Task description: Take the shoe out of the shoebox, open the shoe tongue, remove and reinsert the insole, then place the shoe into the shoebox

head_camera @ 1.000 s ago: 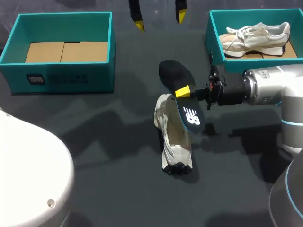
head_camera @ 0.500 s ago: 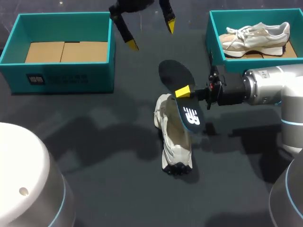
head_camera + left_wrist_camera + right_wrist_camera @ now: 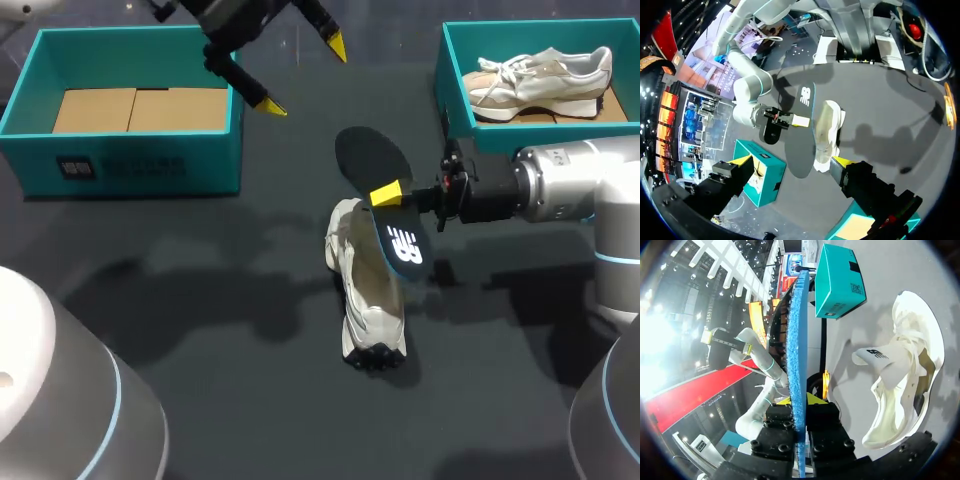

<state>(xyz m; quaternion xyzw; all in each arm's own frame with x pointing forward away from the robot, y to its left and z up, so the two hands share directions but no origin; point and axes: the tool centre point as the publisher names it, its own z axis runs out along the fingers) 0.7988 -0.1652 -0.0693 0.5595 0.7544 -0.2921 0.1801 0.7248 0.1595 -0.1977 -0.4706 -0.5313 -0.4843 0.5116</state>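
Right claw was clamped hard on the insole, pinching it at mid-length and holding it flat right over the white shoe, which lay loose on the table. The left claw hung wide open with nothing in it, up by the left shoebox and well away from the action. Trouble looked likely from there: nothing braced that shoe, so pushing the insole in could have shoved it along the table, or the floppy insole could have buckled against the tongue and twisted out of the pinch.

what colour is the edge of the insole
Bright blue; the right wrist view shows the insole edge-on.
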